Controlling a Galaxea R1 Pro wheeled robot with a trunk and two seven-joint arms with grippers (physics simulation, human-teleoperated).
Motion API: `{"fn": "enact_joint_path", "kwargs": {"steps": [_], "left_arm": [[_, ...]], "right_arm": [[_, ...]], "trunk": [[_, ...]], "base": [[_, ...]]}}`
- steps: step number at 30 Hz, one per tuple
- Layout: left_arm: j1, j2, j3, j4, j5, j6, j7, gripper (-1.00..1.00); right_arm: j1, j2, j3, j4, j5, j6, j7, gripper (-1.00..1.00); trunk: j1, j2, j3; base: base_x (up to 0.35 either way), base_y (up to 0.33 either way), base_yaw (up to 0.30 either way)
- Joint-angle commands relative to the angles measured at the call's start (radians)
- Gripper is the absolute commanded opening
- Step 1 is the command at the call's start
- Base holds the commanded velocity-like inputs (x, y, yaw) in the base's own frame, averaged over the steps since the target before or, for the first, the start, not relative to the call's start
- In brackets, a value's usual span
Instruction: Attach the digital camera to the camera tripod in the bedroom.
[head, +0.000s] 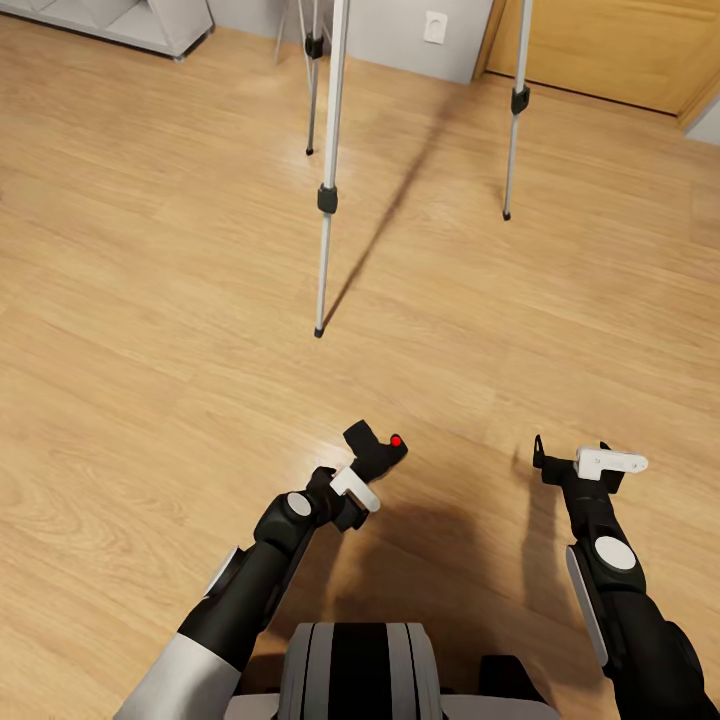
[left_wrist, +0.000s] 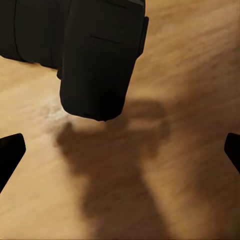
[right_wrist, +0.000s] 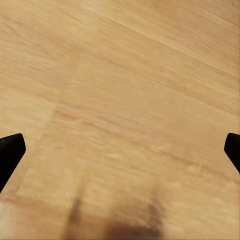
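We carry the digital camera clamped in our left gripper toward the camera tripod ahead; our right gripper hangs spread, empty.

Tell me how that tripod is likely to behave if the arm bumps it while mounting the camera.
The camera tripod probably tips easily: its silver legs look thin and long, rising out of frame. Its small black feet rest on smooth wood floor, so it may slide. The legs are splayed wide, which should help steadiness somewhat.

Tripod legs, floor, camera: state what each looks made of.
Tripod legs: likely metal, silver sheen, with black, perhaps plastic, joints. Floor: light wood planks, visible grain, low gloss. Camera at the left gripper: matte black, plastic-looking body, red button.
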Motion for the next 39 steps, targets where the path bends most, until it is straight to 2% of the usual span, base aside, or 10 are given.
{"fn": "enact_joint_path", "kwargs": {"steps": [1,39], "left_arm": [[0.0,0.0,0.0,-0.001,-0.011,0.003,-0.008,1.0],[-0.001,0.0,0.0,-0.018,-0.008,0.006,-0.007,1.0]], "right_arm": [[0.0,0.0,0.001,-0.001,0.01,0.005,-0.004,1.0],[0.0,-0.001,-0.004,-0.001,0.01,0.005,-0.004,1.0]], "trunk": [[0.0,0.0,-0.001],[0.0,0.0,-0.026]], "base": [[0.0,0.0,0.0],[0.0,0.0,0.0]]}}
